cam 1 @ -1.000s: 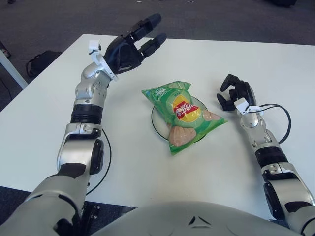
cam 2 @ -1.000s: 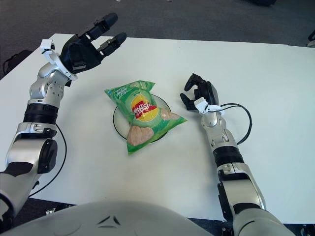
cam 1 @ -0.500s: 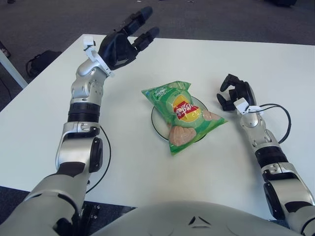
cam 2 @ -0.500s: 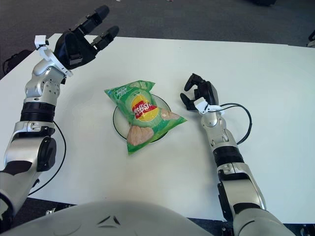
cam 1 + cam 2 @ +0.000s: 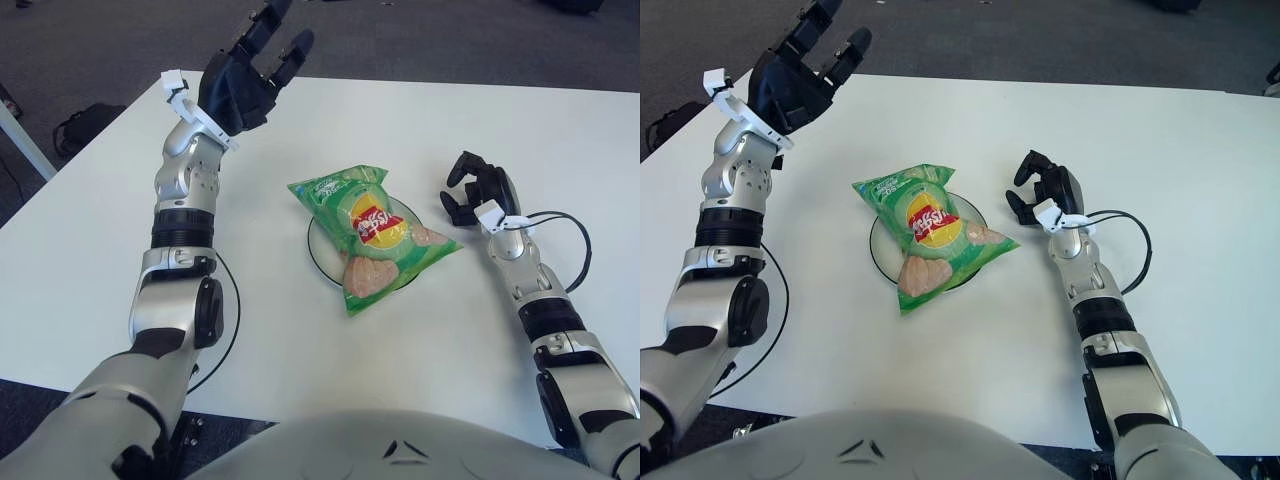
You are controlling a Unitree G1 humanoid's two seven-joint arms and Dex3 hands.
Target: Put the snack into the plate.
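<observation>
Where the white table [image 5: 300, 370] centres, a green snack bag [image 5: 368, 233] lies on the plate [image 5: 316, 246], overhanging its rim. Left hand [image 5: 243, 75], fingers spread, raised at the far-left edge. Right hand [image 5: 478, 190], fingers curled, empty, right of the bag.

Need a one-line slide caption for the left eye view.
Green chip bag lies on the plate; left hand raised open, right hand idle beside it.

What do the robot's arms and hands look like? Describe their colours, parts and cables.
Both arms are silver-grey metal segments joined by black rings and joints. The left hand and right hand are black, three-fingered, each with a white bracket at the wrist. A thin black cable loops beside each forearm on the white table.
</observation>
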